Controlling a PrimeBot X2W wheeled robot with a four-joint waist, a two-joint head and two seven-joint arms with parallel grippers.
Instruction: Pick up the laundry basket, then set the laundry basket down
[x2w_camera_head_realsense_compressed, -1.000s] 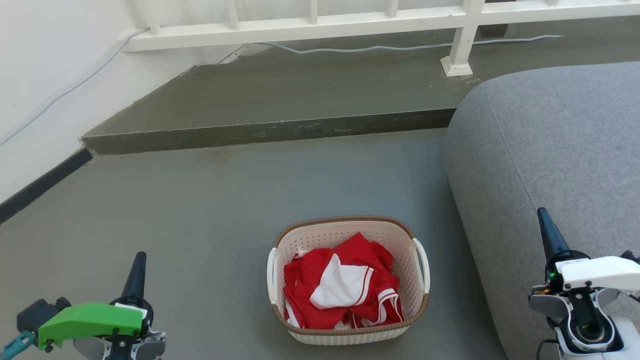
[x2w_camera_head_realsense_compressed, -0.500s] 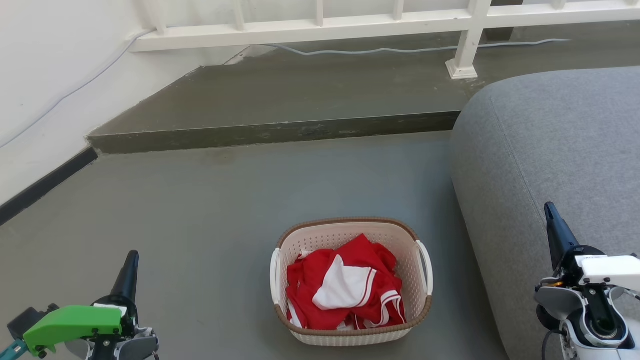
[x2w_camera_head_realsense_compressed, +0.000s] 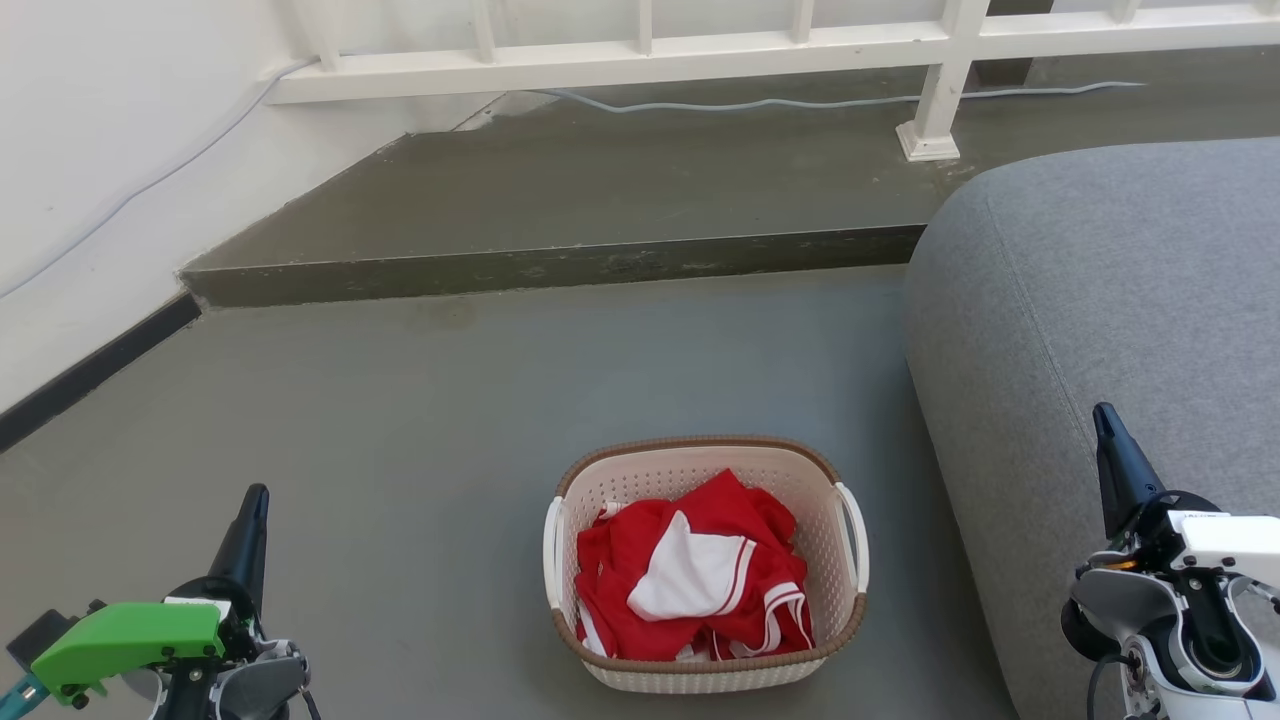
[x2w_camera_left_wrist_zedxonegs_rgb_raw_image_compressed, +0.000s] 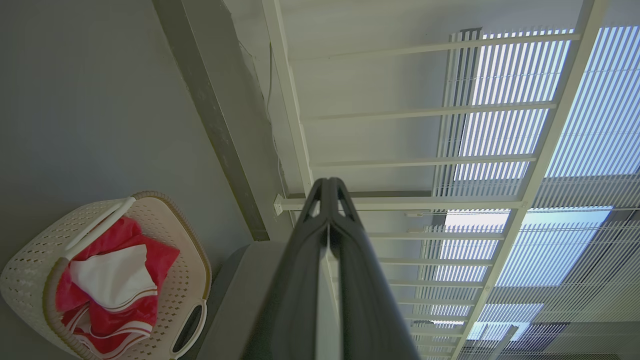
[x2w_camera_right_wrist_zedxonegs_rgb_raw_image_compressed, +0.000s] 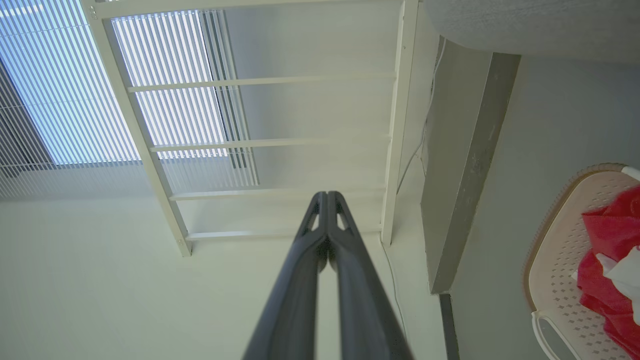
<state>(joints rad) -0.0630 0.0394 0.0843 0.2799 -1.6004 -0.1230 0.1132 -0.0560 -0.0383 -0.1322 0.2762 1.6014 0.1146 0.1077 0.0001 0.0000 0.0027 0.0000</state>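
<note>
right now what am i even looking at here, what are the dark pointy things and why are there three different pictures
This is a wheeled robot with two arms, each ending in a gripper with two long dark fingers. Those are the pointy things. The wide picture comes from a camera on its head, looking down at the grey floor. In it the left gripper is at the lower left and the right gripper at the lower right. The other two pictures come from a camera on each wrist, looking along that arm's own fingers, so the room appears tilted. On the floor between the arms stands the laundry basket, cream with a brown rim, with red and white clothes inside. A grey sofa is on the robot's right, and a white railing stands farther back. Both grippers are shut and hold nothing.
</note>
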